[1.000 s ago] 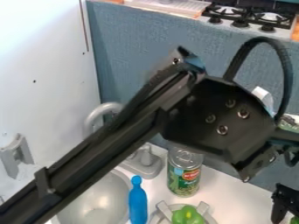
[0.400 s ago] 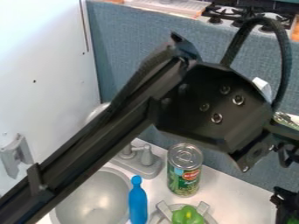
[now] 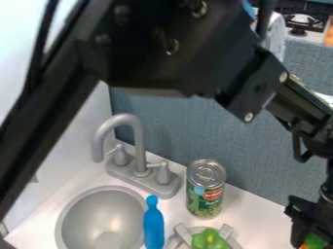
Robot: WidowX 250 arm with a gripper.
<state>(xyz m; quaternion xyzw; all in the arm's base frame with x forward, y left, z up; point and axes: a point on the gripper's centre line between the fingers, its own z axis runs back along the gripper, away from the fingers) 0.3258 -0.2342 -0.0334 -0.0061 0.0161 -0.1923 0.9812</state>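
Far to the left of the pincer, we see a white wall. Next comes a round gray sink, set into the white counter, also well to the pincer's left. The gray tap stands just behind the sink, with a small handle on each side. Then we see a blue bottle shape by the sink's right edge, still well left of the pincer. A can with a green label stands upright, nearer to the pincer but apart from it. In front of the can, left of the pincer, a bumpy green thing sits on a gray ring with prongs.

At the lower right, we find the black pincer. A green and orange thing is right at its low end. We can't tell if the pincer is apart, together or clamped on it. A blue-gray wall and a stove are behind the pincer.
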